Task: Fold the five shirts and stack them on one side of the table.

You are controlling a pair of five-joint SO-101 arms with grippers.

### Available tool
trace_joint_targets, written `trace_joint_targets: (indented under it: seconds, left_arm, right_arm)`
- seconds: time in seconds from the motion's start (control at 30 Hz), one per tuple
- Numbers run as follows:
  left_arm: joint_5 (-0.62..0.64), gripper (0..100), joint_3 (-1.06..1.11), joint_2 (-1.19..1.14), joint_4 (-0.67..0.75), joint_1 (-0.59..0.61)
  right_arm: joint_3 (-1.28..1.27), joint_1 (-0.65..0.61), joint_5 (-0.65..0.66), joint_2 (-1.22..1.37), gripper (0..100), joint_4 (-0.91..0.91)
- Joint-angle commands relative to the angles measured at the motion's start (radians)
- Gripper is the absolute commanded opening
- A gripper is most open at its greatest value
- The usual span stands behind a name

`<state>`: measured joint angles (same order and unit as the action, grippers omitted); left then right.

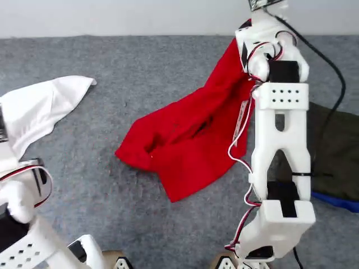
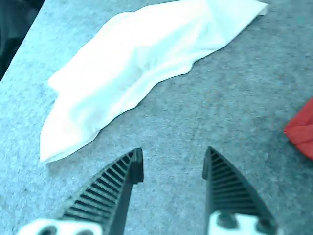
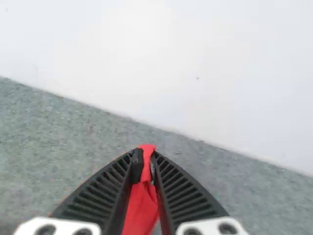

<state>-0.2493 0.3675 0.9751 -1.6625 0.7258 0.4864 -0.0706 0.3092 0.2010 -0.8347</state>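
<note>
A red shirt (image 1: 188, 140) lies crumpled in the middle of the grey table, one end lifted toward the far edge. My right gripper (image 3: 145, 155) is shut on that lifted red fabric (image 3: 143, 205) near the white wall; the right arm (image 1: 280, 140) stretches over the table's right side. A white shirt (image 1: 39, 109) lies at the far left, seen also as the white shirt (image 2: 142, 63) ahead of my left gripper (image 2: 172, 164), which hovers open over bare carpet. A corner of the red shirt (image 2: 301, 129) shows off to the side there.
A dark olive shirt (image 1: 334, 151) lies at the right edge on top of a blue one (image 1: 336, 202), partly under the right arm. The left arm's base (image 1: 22, 224) sits at the near left. The white wall (image 3: 171, 58) borders the table's far edge.
</note>
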Motion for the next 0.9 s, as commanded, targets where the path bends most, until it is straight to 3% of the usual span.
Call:
trace_joint_targets:
  seconds: [0.0,0.1,0.27,0.7,0.87]
  left_arm:
    - [-0.012,20,-0.038,0.009,0.017,0.018]
    - [-0.012,20,-0.038,0.009,0.017,0.018]
    - [-0.012,20,-0.033,0.006,0.017,0.017]
    - [-0.008,20,-0.03,0.0,0.017,0.012]
    - [-0.008,20,-0.03,0.0,0.017,0.012]
  right_arm:
    - [0.012,-0.064,-0.003,-0.013,14.7,-0.107]
    - [0.012,-0.096,-0.003,-0.013,23.7,-0.245]
    - [0.012,-0.114,-0.003,-0.018,23.8,-0.455]
    - [0.023,-0.312,-0.003,-0.038,23.8,-0.955]
    - [-0.063,-0.381,-0.009,-0.041,23.8,-0.963]
